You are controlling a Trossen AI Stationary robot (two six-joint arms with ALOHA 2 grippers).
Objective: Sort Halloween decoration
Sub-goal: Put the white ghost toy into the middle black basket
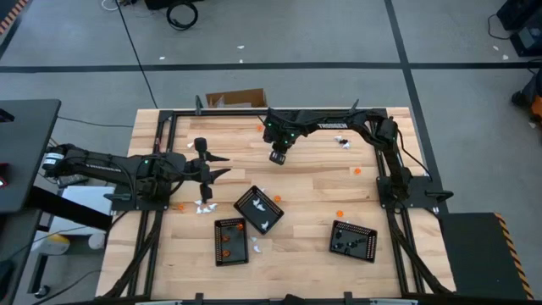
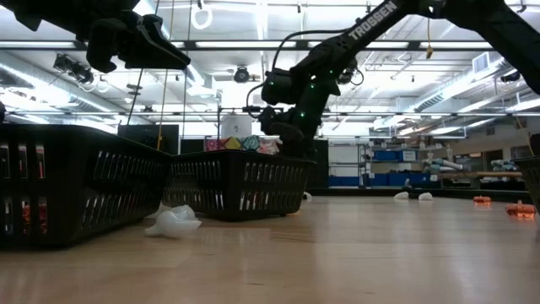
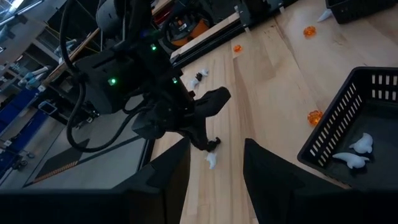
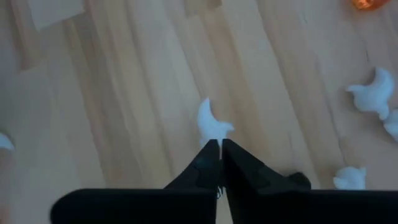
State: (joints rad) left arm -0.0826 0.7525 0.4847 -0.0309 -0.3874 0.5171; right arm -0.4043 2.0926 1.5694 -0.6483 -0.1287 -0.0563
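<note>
the right tool [image 4: 220, 147] has its two dark fingers pressed almost together, and a small white moulded ghost-like toy piece [image 4: 211, 124] sits right at their tips; the right wrist view suggests the tips are nipping its lower edge, though whether it is truly gripped or only touched cannot be told. more small white pieces [image 4: 373, 93] lie off to one side of this tool on the pale wooden plank surface [image 4: 124, 93], and a tiny orange piece [image 4: 364, 4] lies farther out. in the high view the right tool [image 1: 278, 156] hangs over open wood near the far side, well apart from the black rectangular mesh trays [image 1: 258, 208]. the left tool [image 1: 206, 163] hovers with its fingers spread and nothing between them, with a few white pieces [image 1: 203, 206] on the wood just beside it and the nearest tray beyond them. from the left wrist, two white pieces [image 3: 354, 152] already lie in a tray [image 3: 348, 118], and an orange pumpkin-like piece [image 3: 314, 116] rests just outside its wall. these pieces look very light, stiff and smooth, so they would probably skid or flip under a sideways nudge; the thicker body seems a safer hold than a thin curved tip, with the fingers coming straight down around it.
</note>
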